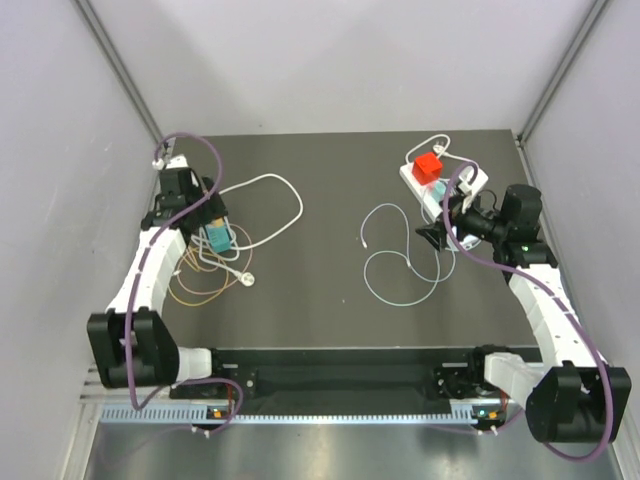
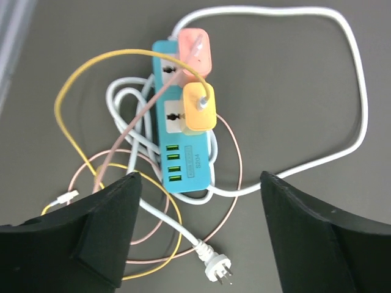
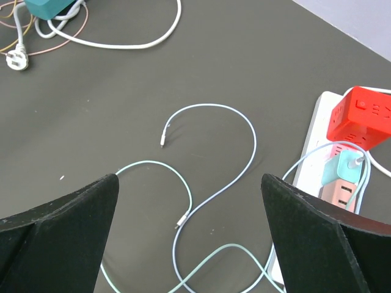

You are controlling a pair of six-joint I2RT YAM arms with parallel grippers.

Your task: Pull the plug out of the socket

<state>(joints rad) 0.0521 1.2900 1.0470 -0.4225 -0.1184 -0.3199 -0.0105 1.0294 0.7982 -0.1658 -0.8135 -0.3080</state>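
The socket is a long white power strip at the back right, also seen at the right edge of the right wrist view. A red cube plug sits in its far end, with a teal plug and a pink plug beside it. My right gripper is open and holds nothing. It hangs over loose thin cables just left of the socket. My left gripper is open too, hovering above a teal power strip at the left.
The teal strip carries a pink adapter and a yellow adapter, amid white, yellow and pink cords, with a loose white wall plug. Pale blue and mint cables loop mid-table. Grey walls enclose the table on three sides.
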